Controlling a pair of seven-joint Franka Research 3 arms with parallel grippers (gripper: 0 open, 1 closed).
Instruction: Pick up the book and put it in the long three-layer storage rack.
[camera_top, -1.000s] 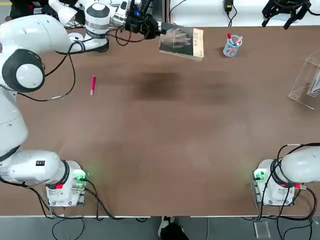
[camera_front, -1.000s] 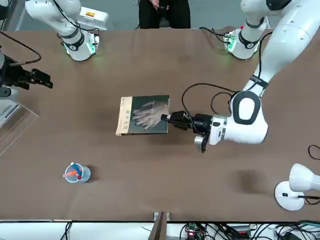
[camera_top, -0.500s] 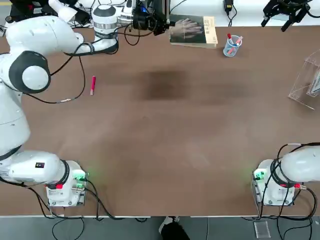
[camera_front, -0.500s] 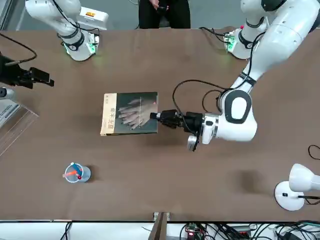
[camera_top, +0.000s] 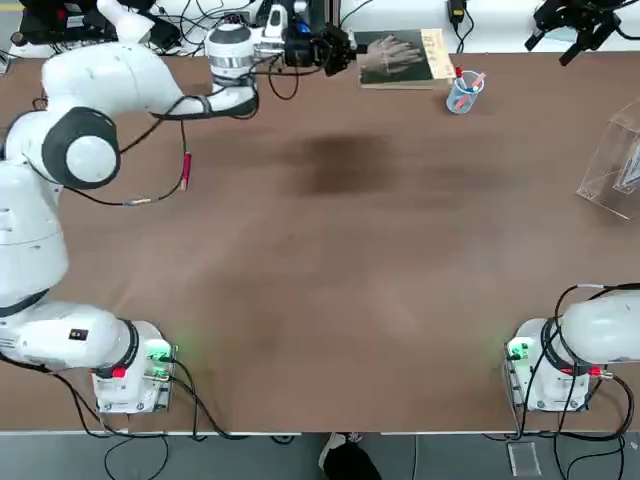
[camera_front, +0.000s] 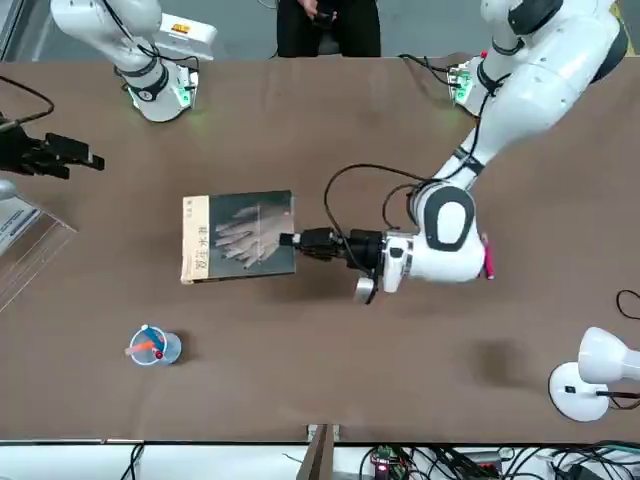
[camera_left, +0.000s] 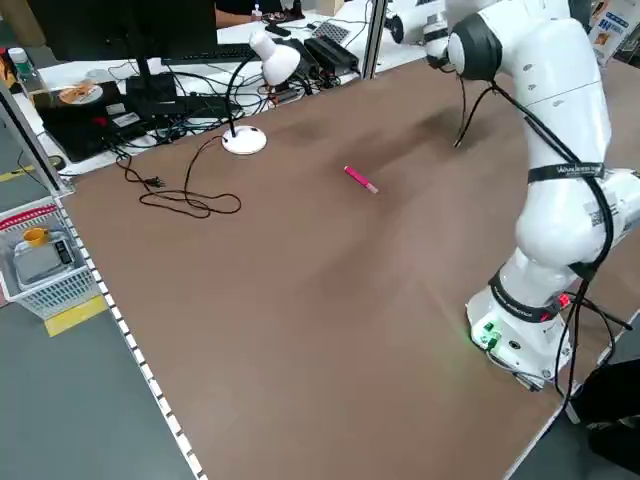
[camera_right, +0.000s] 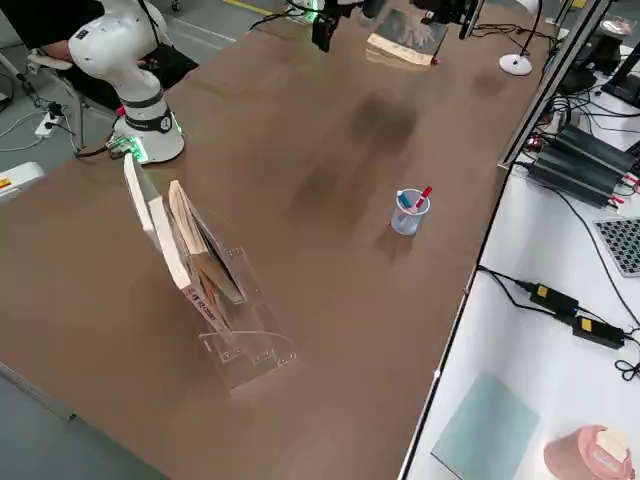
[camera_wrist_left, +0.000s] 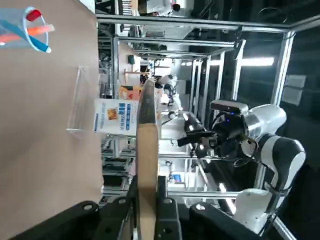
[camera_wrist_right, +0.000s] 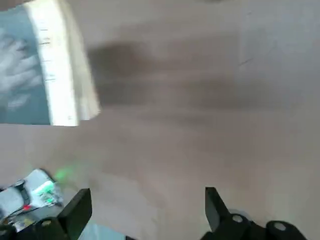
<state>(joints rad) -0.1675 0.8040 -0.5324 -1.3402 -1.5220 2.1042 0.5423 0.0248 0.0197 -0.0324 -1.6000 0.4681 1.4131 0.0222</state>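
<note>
Front view: left tool (camera_front: 290, 240) clamped on the book (camera_front: 238, 237), holding it level above the desk (camera_front: 330, 340). Right tool (camera_front: 85, 160) spread wide near the clear rack (camera_right: 215, 300), already holding books. Pen cup (camera_front: 150, 346) carries pens.

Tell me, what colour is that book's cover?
Dark grey book with a pale hand image, tan strip; front view.

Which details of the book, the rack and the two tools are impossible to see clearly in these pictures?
- Book: its small cover print cannot be read in any view.
- Long three-layer storage rack: the top view's right edge cuts it off; the front view's left edge leaves only a corner.
- Left tool: the left side view's upper edge crops it out.
- Right tool: the wrist view is blurred, so the table beneath shows no detail.
</note>
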